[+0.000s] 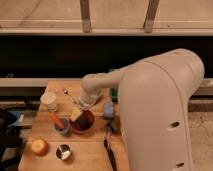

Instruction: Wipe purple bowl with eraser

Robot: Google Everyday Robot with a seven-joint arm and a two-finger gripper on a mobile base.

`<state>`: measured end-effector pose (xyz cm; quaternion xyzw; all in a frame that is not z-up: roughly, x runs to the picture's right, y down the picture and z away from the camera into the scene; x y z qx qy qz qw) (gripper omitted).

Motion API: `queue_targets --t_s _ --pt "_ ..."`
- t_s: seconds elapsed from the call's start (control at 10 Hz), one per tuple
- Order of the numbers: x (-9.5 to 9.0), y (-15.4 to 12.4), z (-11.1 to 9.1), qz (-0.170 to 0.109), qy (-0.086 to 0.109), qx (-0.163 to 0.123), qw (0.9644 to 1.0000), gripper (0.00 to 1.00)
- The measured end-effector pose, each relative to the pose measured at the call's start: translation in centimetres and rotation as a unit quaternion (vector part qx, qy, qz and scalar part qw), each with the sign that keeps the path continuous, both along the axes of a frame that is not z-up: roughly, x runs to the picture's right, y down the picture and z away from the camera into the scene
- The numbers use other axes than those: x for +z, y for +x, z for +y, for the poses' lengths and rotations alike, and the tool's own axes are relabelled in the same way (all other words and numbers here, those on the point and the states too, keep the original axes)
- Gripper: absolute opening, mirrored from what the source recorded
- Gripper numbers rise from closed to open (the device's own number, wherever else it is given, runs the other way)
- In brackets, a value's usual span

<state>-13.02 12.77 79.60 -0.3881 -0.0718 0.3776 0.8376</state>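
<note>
A very large, smooth white robot body (pixel 160 115) fills the right half of the view, rising in front of a dark wall panel with pale window frames above it. To its left is a wooden table (pixel 92 150), seen from above and crowded with small things. From the body, a white arm (pixel 100 82) reaches left and downward over the middle of the table. At its end the pincer (pixel 79 111) hangs over the left part of the purple bowl (pixel 86 125). This bowl is dark and shallow, and sits near the centre of the table, towards the front. The view here is soft: something pale tan shows at the pincer's tip, above the bowl's left rim, and the pincer is partly open, but I cannot tell whether it has the eraser. Just left of the bowl, touching or nearly so, is a small grey-blue cup (pixel 62 127) with an orange stick (pixel 56 119) leaning out of it. A white cup (pixel 49 100) stands farther back at the left edge. A light blue block (pixel 108 110) sits to the right of the bowl, close to the robot body. At the front left are a round orange fruit (pixel 39 146) and, beside it, a small metal cup (pixel 63 151). A thin black tool (pixel 110 155) lies at the front right.
</note>
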Motion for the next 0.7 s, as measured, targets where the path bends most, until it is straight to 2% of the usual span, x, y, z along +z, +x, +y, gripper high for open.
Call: queue_targets --t_s 0.7 --pt "-0.6 -0.8 1.6 -0.002 -0.009 0.006 0.9999 0.70"
